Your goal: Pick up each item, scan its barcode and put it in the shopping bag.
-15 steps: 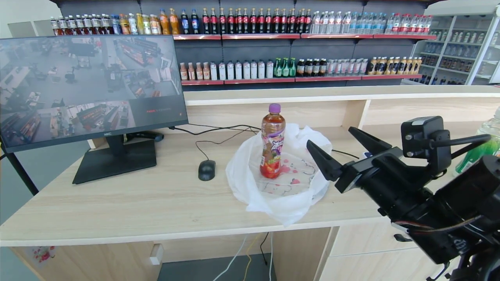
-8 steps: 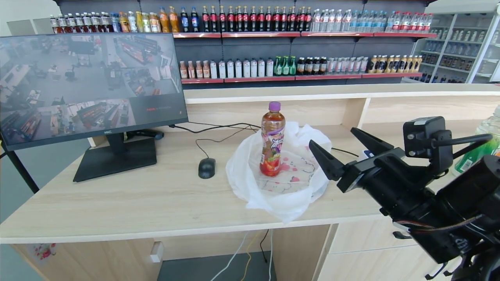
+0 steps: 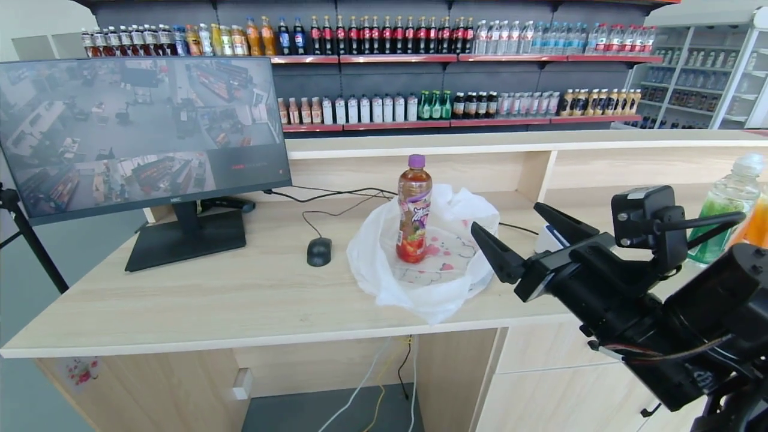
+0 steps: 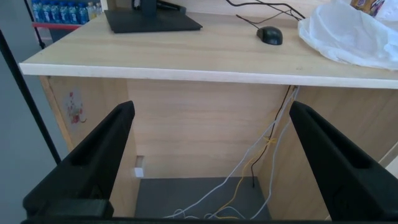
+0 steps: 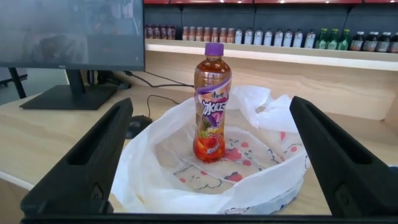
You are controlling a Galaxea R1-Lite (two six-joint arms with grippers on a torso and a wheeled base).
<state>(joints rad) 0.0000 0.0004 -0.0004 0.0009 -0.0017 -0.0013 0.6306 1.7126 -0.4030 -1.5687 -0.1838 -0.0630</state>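
Observation:
A juice bottle (image 3: 413, 210) with a purple cap stands upright inside the opened white shopping bag (image 3: 384, 270) in the middle of the wooden counter (image 3: 210, 306). My right gripper (image 3: 506, 217) hovers just right of the bag, open and holding nothing, its fingers pointing at the bag. From the right wrist, the bottle (image 5: 211, 102) stands in the bag (image 5: 149, 168) ahead, between the spread fingers. My left gripper (image 4: 212, 107) is open and holds nothing, below the counter top and facing its front panel.
A monitor (image 3: 144, 129) on a black stand sits at the counter's left, with a mouse (image 3: 318, 251) between it and the bag. A green bottle (image 3: 723, 210) and an orange one (image 3: 756, 222) stand at the far right. Cables (image 4: 267, 155) hang under the counter.
The head camera has shifted a little, so the whole scene sits slightly differently. The bottle, the bag and the open right gripper have not visibly changed.

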